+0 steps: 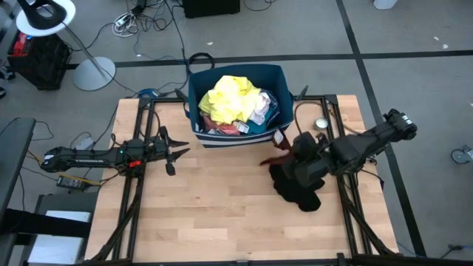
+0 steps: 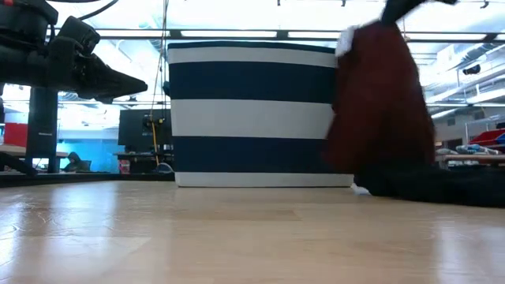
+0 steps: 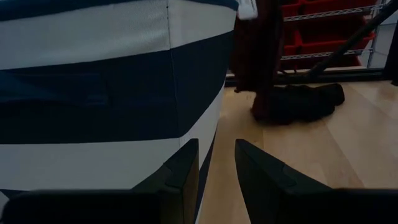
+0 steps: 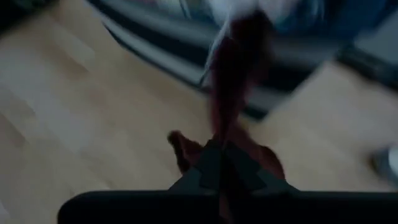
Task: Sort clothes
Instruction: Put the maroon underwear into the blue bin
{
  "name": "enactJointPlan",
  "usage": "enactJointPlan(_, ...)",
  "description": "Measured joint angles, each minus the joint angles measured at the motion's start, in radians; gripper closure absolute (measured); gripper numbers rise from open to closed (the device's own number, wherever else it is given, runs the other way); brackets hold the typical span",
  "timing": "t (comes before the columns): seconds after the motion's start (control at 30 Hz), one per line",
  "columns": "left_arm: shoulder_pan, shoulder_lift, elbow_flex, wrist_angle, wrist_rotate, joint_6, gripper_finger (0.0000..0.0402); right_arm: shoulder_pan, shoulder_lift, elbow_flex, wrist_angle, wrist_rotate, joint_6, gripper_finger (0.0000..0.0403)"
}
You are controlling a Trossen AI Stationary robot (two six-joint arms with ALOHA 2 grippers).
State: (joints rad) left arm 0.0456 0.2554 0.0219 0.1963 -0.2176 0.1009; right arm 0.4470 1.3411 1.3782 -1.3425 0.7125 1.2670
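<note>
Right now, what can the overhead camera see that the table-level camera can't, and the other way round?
Only the overhead view looks into the striped bin: a yellow shirt lies on top of other clothes there. It also shows both arms whole, the left hand open and empty beside the bin.

Only the table-level view shows the bin's full navy and white striped side, and the room behind it.

Both show the maroon garment lifted by the shut right hand just outside the bin, with a dark pile on the table beneath.
</note>
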Motion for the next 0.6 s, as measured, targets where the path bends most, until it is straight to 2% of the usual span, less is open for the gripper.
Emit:
enactJointPlan(0.13,0.000,0.000,0.000,0.000,0.000,0.000,0.0291,-0.056,0.000,0.126,0.020,0.068,-0.151,0.0403)
enactJointPlan(0.27,0.000,0.000,0.000,0.000,0.000,0.000,0.0291,-0.122,0.000,0.236,0.117,0.131,-0.371,0.0403)
enactJointPlan(0.47,0.000,0.000,0.000,0.000,0.000,0.000,0.0291,-0.240,0.000,0.328,0.458,0.131,-0.779,0.0403)
enactJointPlan(0.6,0.000,0.000,0.000,0.000,0.000,0.000,0.0291,-0.325,0.000,0.335,0.739,0.054,-1.027,0.0403)
